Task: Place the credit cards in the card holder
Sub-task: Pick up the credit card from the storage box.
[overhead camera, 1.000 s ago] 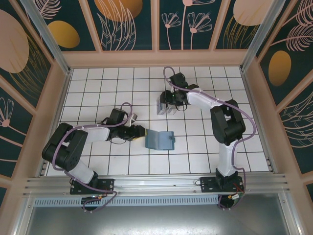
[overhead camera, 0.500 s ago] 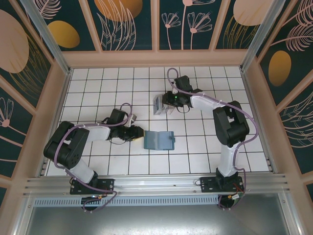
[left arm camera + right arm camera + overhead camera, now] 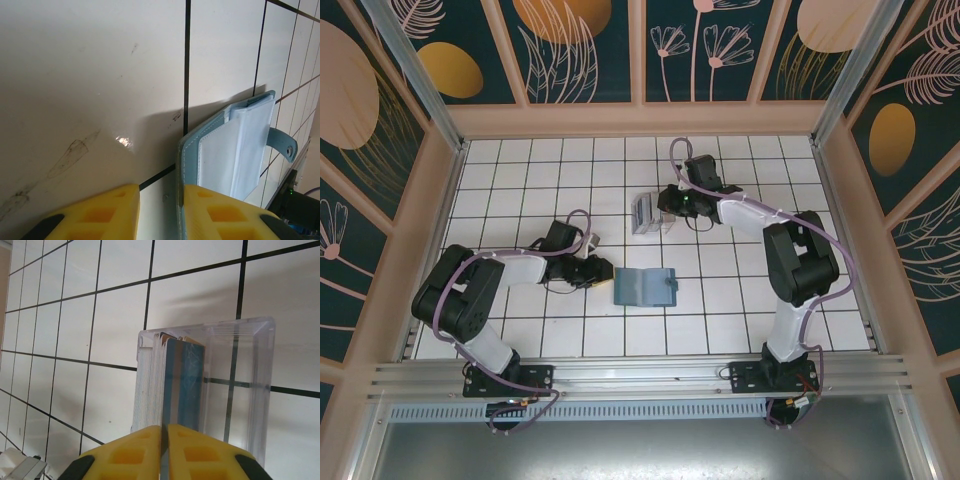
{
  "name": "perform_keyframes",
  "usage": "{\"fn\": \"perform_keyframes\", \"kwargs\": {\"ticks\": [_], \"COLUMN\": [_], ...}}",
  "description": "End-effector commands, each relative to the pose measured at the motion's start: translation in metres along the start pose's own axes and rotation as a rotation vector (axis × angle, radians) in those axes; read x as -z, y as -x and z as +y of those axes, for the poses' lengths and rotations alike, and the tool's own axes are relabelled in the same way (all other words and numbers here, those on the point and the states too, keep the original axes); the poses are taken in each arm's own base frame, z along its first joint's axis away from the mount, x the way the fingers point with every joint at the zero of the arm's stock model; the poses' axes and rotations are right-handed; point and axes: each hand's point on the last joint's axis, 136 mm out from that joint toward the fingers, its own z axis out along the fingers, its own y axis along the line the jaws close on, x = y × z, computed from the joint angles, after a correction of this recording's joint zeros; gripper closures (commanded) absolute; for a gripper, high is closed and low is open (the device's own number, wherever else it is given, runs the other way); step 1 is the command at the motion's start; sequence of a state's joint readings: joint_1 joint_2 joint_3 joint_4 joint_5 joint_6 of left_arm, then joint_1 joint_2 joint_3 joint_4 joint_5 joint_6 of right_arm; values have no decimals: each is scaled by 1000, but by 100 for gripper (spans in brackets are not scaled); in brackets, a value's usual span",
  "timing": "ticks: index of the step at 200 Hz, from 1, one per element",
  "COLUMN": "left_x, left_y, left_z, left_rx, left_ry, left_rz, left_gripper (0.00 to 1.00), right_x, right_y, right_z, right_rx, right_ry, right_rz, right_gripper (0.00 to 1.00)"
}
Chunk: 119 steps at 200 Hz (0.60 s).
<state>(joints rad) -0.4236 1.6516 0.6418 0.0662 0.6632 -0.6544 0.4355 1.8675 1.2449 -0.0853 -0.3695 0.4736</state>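
Right end effector point(image 3: 164, 432) is clamped on one of the credit cards point(image 3: 182, 385) in the clear box point(image 3: 262, 380); neighbours might drag out too, they're packed tight.

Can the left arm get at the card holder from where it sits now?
Likely yes: the left gripper has its jaws apart right at the card holder's near edge, with nothing blocking the way.

Bare tiles point(image 3: 651, 250) separate card holder point(image 3: 645, 287) from credit cards point(image 3: 648, 213).
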Motion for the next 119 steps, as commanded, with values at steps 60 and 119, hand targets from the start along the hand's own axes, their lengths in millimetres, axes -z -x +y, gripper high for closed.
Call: {"fn": "perform_keyframes", "kwargs": {"ticks": [60,119], "left_x": [-1,1], "left_y": [6,3], "left_z": [-4,0], "left_rx": [0,5], "left_ry": [2,26], "left_rz": [7,12], "left_gripper": [73,67], "right_x": [59,106], "right_y": [17,-56], "right_z": [10,23], "right_rx": [55,8], "right_ry": [-47,19], "right_rz": [-139,-143], "right_gripper": [100,100]}}
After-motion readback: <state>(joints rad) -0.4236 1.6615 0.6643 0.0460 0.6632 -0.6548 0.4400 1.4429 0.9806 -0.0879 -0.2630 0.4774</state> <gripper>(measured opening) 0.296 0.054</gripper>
